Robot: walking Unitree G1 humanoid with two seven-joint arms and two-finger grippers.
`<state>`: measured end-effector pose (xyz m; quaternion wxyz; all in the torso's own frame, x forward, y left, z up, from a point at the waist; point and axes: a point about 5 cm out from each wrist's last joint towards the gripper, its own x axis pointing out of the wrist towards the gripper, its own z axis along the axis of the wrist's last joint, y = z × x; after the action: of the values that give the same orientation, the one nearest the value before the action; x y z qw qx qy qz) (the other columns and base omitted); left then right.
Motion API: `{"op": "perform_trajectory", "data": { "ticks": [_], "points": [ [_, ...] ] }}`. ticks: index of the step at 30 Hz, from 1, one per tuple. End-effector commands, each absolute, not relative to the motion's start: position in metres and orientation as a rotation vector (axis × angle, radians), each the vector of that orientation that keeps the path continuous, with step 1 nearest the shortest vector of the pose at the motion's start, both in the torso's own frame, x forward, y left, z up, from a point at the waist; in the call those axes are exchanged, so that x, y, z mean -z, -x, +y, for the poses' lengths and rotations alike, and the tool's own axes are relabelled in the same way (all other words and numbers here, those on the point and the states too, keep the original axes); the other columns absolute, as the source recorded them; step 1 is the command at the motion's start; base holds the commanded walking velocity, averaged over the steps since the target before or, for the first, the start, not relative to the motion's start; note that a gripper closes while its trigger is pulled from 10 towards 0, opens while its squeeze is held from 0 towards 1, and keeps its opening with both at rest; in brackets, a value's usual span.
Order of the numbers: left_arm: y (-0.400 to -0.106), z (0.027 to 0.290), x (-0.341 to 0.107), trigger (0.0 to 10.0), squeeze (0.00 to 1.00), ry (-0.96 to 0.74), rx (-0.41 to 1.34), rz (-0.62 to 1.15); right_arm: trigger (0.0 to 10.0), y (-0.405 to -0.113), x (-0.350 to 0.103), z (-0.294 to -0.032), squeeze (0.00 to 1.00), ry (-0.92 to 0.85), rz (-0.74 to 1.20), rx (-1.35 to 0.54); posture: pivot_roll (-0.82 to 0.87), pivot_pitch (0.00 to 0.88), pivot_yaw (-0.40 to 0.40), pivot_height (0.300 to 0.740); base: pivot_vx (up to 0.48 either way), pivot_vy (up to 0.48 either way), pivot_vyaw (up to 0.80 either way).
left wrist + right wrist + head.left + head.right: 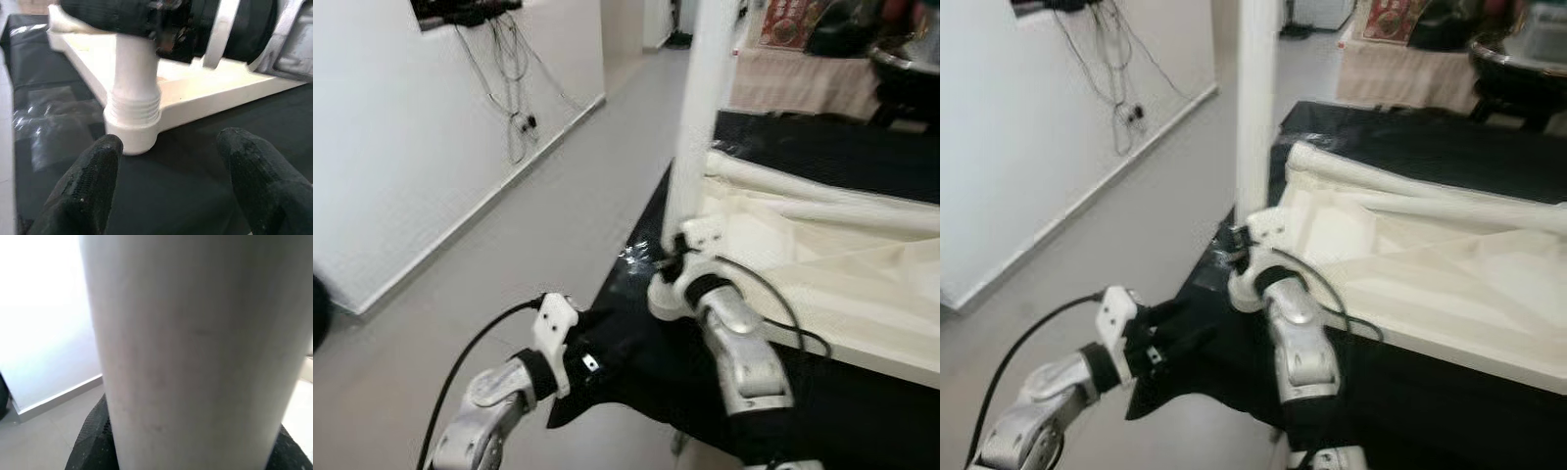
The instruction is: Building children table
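- Now your right gripper (674, 250) has its jaws clenched on the upright white table leg (700, 117), at the corner of the overturned tabletop (842, 294).
- Your left gripper (171, 181) hovers nearby, jaws released.

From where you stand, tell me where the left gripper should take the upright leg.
Probably on the smooth round shaft just above the threaded collar, coming in level from the robot's side. The leg stands upright in the tabletop's corner, so open fingers can straddle it. The right gripper already clamps it low down, so the left gripper should take it just clear of that.
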<state>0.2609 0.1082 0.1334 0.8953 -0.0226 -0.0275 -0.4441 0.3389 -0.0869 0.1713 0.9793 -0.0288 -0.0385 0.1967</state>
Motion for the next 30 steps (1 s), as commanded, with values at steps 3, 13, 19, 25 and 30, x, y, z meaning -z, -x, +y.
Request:
{"op": "perform_trajectory", "data": {
  "ticks": [3, 13, 19, 25, 30],
  "points": [
    [-0.261, 0.111, -0.129, 10.0, 0.0, 0.046, 0.922, -0.042, 2.4, -0.342, -0.144, -0.088, 0.0, 0.077, 0.038, -0.402, 0.0, 0.097, 0.025, 0.74, 0.0, 0.0, 0.0],
    [-0.265, 0.111, -0.13, 10.0, 0.0, 0.026, 0.894, -0.055, 10.0, -0.342, -0.167, -0.079, 1.0, -0.003, -0.028, -0.61, 0.02, 0.093, 0.028, 0.74, 0.0, 0.0, 0.0],
    [-0.266, 0.105, -0.13, 10.0, 0.0, 0.017, 0.913, -0.058, 10.0, -0.34, -0.189, -0.083, 0.0, 0.055, -0.063, -1.05, 0.03, 0.097, 0.012, 0.74, 0.0, 0.0, 0.0],
    [-0.264, 0.103, -0.13, 10.0, 0.0, 0.018, 0.908, -0.066, 10.0, -0.357, -0.206, -0.097, 0.0, 0.14, -0.071, -1.167, 0.04, 0.104, -0.001, 0.74, 0.0, 0.0, 0.0],
    [-0.261, 0.102, -0.129, 10.0, 0.0, 0.018, 0.905, -0.069, 8.7, -0.367, -0.218, -0.101, 0.0, 0.12, -0.08, -1.167, 0.05, 0.115, -0.014, 0.74, 0.0, 0.0, 0.0]
  ]
}}
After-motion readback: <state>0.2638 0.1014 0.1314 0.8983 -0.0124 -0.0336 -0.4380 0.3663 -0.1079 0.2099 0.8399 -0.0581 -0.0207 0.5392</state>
